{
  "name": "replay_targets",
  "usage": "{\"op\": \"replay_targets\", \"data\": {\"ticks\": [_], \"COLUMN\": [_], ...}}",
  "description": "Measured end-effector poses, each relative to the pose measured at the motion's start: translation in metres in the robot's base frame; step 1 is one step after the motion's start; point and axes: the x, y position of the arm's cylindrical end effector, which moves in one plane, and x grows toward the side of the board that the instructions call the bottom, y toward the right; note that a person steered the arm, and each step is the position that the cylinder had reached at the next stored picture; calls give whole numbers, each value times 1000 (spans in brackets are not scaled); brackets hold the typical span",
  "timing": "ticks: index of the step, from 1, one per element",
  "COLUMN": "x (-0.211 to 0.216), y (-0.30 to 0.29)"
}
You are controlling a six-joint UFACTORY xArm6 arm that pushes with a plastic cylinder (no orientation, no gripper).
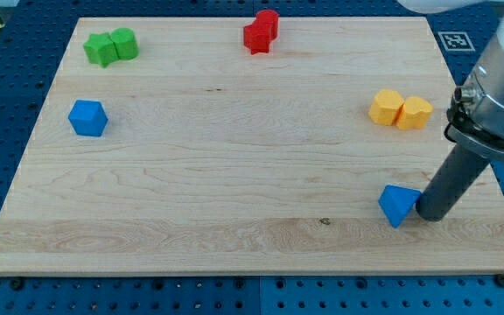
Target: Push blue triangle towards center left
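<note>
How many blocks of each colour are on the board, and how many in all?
Blue: 2, the blue triangle and a blue cube
Green: 2, green block and green block
Red: 2, red block and red block
Yellow: 2, yellow block and yellow block
Total: 8
</note>
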Motion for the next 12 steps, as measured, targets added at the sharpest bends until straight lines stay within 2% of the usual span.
{"op": "replay_targets", "data": {"ticks": [2, 5, 6, 12], "x": [10, -25, -46, -82], "y": [-8, -65, -91, -279]}}
